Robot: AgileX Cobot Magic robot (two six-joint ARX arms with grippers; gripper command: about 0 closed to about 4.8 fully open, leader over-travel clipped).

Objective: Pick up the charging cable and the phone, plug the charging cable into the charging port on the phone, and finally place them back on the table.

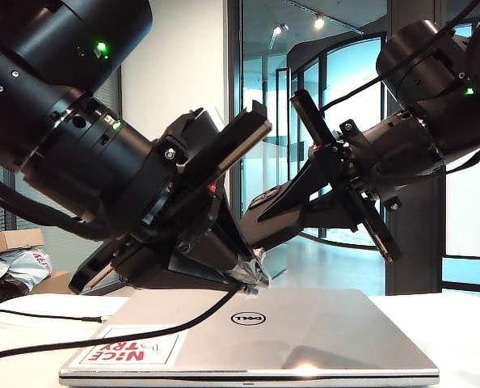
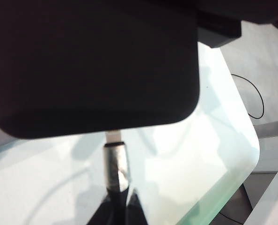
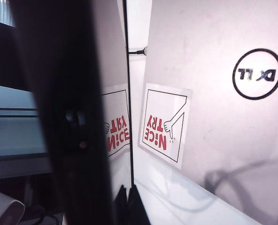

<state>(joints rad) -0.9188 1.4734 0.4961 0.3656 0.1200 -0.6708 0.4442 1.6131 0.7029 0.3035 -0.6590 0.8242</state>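
Charging cable [image 2: 114, 164] plug sits pinched in the left gripper [image 2: 116, 206], whose fingers are pressed together on the black part behind the plug's silvery body. The plug's white tip touches the bottom edge of the phone [image 2: 92, 65], right at the port. How far it is pushed in cannot be told. In the left wrist view the phone is a big dark shape with round corners, filling most of the picture above the plug.

The right gripper [image 3: 128, 206] is pinching the phone [image 3: 69, 117] by its thin edge, fingers pressed together on it. The phone's shiny side mirrors the red "NICE TRY" sticker [image 3: 164, 124].

In the exterior view both grippers meet just above the silver Dell laptop [image 1: 305, 331], over its back edge. The left gripper [image 1: 252, 271] [image 1: 264, 259] comes in from the left side of the laptop, and the right gripper comes in from the right side. The cable's black cord [image 1: 143, 327] hangs down from the left gripper and runs across the laptop lid, over the sticker [image 1: 131, 349], and off to the left.

The laptop lies closed on the white table [image 1: 458, 323]. Another thin black cord [image 1: 38, 314] lies on the table to the left of the laptop.
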